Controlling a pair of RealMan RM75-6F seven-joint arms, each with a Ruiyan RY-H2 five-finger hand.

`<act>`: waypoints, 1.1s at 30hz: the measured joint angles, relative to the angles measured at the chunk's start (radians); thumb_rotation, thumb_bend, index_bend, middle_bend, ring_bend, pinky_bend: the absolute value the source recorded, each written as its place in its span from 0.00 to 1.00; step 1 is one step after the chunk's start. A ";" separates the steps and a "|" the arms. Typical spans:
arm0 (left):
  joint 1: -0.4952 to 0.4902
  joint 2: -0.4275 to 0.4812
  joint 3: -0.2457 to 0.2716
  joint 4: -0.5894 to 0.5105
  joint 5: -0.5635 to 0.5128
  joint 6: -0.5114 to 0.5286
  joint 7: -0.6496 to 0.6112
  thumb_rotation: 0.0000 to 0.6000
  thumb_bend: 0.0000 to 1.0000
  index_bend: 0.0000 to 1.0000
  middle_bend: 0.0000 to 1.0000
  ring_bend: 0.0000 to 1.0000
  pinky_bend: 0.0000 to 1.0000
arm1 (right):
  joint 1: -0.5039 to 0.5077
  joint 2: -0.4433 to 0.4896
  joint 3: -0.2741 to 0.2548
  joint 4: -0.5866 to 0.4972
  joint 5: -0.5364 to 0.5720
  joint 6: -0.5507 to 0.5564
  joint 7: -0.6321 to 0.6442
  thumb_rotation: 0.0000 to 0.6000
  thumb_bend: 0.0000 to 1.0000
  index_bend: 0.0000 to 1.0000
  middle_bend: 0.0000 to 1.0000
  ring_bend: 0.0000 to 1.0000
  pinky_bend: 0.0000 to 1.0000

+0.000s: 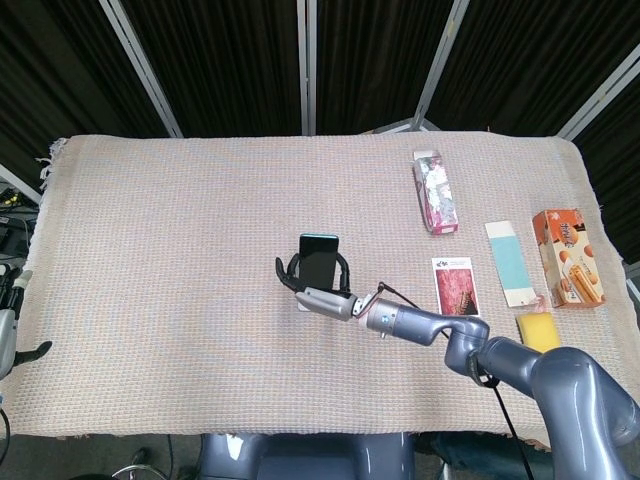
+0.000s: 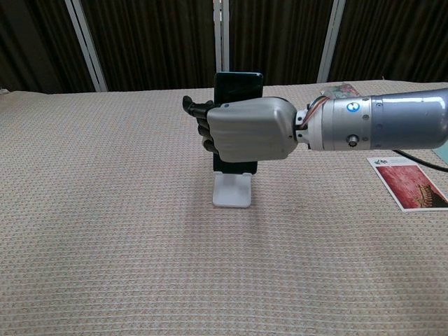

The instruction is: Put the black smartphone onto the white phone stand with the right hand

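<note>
My right hand (image 2: 246, 130) grips the black smartphone (image 2: 238, 85) upright near the middle of the table. The phone's lower end sits at the top of the white phone stand (image 2: 232, 192), whose base stands on the cloth. The hand hides where phone and stand meet, so I cannot tell if the phone rests in the cradle. In the head view the black smartphone (image 1: 318, 258) stands upright, with the right hand (image 1: 322, 296) wrapped around it from the near side. My left hand (image 1: 8, 330) shows only partly at the far left edge, off the table.
A woven beige cloth (image 1: 180, 230) covers the table. On the right lie a long patterned box (image 1: 435, 190), a red picture card (image 1: 457, 286), a pale blue card (image 1: 510, 262), an orange snack box (image 1: 569, 257) and a yellow sponge (image 1: 540, 332).
</note>
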 measured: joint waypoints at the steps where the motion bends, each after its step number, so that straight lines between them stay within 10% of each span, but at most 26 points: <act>1: 0.000 0.000 0.000 0.000 0.000 0.000 0.001 1.00 0.00 0.00 0.00 0.00 0.00 | -0.002 -0.001 -0.003 0.002 0.001 0.003 0.003 1.00 0.11 0.35 0.34 0.28 0.14; 9: 0.000 -0.002 0.003 -0.001 0.001 0.001 0.005 1.00 0.00 0.00 0.00 0.00 0.00 | -0.013 -0.003 -0.008 0.005 0.011 0.020 0.006 1.00 0.11 0.12 0.14 0.13 0.03; 24: 0.001 0.003 0.009 -0.010 0.015 0.004 -0.001 1.00 0.00 0.00 0.00 0.00 0.00 | -0.058 0.037 -0.007 -0.043 0.033 0.103 0.020 1.00 0.11 0.11 0.14 0.13 0.05; 33: 0.007 0.012 0.018 -0.027 0.052 0.025 -0.015 1.00 0.00 0.00 0.00 0.00 0.00 | -0.206 0.164 -0.003 -0.151 0.069 0.373 0.146 1.00 0.11 0.11 0.14 0.13 0.05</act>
